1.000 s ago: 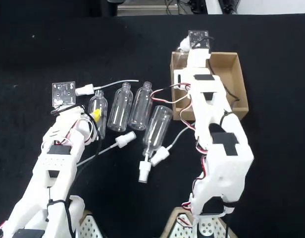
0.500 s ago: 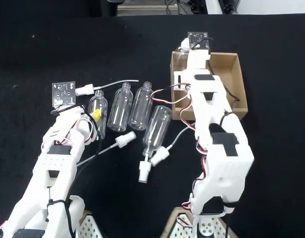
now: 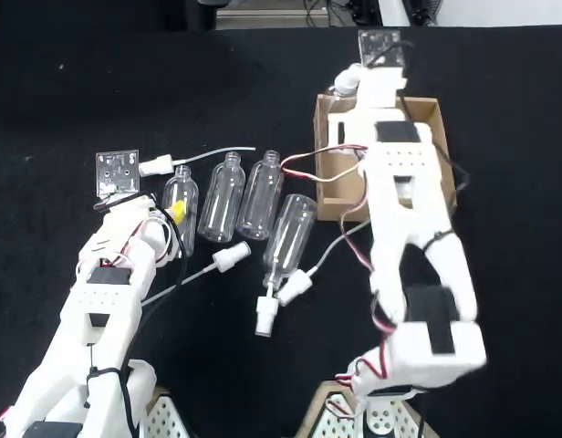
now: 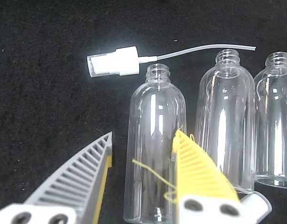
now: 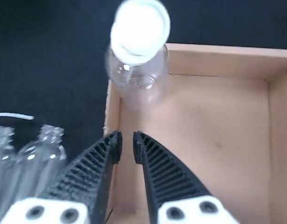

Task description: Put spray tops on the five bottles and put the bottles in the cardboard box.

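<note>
My left gripper (image 4: 143,144) is open, its grey and yellow fingers on either side of the leftmost clear bottle (image 4: 155,135), which has no top. A white spray top (image 4: 113,66) with its long tube lies just beyond that bottle's neck. Two more open bottles (image 3: 221,196) (image 3: 260,194) lie beside it, and another (image 3: 290,235) lies slanted nearer the box. My right gripper (image 5: 126,137) hangs over the cardboard box (image 5: 218,140), shut with a thin slit and nothing in it. A capped bottle (image 5: 140,32) stands at the box's far corner, just beyond the fingertips.
Three loose spray tops (image 3: 230,257) (image 3: 265,315) (image 3: 295,286) lie on the black table in front of the bottles. The right arm's red and white cables (image 3: 308,169) trail over the box's left wall. Bare tabletop lies left of the bottles and right of the box.
The right arm has risen higher over the box. The left arm and the bottles on the table have not moved.
</note>
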Robot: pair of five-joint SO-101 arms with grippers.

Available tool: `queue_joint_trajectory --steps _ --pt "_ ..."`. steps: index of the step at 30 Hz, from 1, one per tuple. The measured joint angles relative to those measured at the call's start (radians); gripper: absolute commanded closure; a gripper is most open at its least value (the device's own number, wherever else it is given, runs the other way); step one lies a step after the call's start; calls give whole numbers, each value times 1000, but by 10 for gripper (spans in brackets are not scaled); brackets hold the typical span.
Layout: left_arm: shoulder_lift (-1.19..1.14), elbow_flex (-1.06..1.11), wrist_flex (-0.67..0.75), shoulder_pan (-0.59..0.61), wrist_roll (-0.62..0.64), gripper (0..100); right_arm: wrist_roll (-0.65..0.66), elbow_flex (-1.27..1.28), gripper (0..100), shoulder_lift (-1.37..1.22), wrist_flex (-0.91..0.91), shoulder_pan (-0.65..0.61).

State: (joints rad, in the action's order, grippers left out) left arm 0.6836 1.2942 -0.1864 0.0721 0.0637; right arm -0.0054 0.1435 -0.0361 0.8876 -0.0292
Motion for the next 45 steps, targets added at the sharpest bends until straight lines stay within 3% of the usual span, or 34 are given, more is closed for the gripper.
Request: queue_joint_trajectory --steps 8,13,18,21,26,35,45 --pt "0 0 0 0 0 798 0 35 986 91 167 -124" --pt "0 0 0 15 0 798 -2 35 984 92 183 -270" --pt "0 0 0 153 6 798 -8 49 864 92 170 -491" --pt "0 -12 -5 272 94 798 -78 51 798 64 117 -577" --pt "0 -43 -21 405 239 798 -229 51 766 -32 -32 -634" --pt "0 -46 -21 470 338 798 -448 49 621 -198 -172 -715" --pt "0 -46 -21 473 338 798 -482 -132 706 -339 -117 -724"
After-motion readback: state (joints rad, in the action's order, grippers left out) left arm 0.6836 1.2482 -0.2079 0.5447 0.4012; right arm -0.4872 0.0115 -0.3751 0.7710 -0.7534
